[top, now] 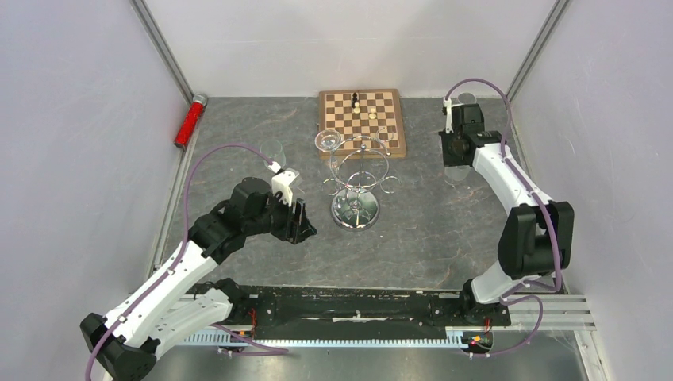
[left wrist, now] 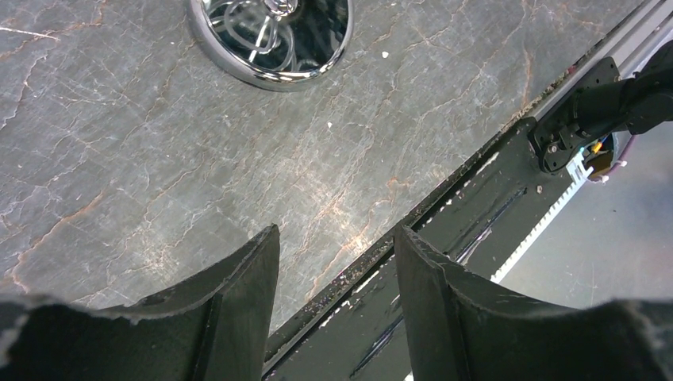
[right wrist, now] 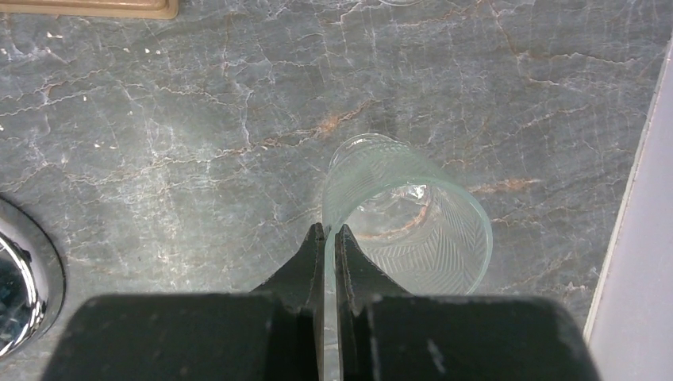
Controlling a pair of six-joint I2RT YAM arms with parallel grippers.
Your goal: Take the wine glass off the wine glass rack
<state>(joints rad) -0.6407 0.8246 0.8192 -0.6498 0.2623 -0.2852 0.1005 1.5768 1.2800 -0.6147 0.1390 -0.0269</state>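
Observation:
The wine glass rack point(top: 355, 184), chrome wire on a round mirrored base point(left wrist: 274, 40), stands mid-table. A clear wine glass point(top: 328, 141) sits at its far-left arm. To the right of the rack, my right gripper point(top: 457, 163) is shut on the rim wall of a clear, ribbed tumbler, one finger inside the bowl and one outside. The rack's base edge point(right wrist: 24, 294) shows at the left of the right wrist view. My left gripper point(left wrist: 337, 234) is open and holds nothing. It hangs above the table top, left of the rack's base point(top: 355, 213).
A wooden chessboard point(top: 362, 119) with a few pieces lies behind the rack. A red cylinder point(top: 190, 121) leans at the far-left wall. A faint clear glass point(top: 274, 151) stands left of the rack. The black front rail point(left wrist: 476, 206) runs along the table's front edge. Walls close in on three sides.

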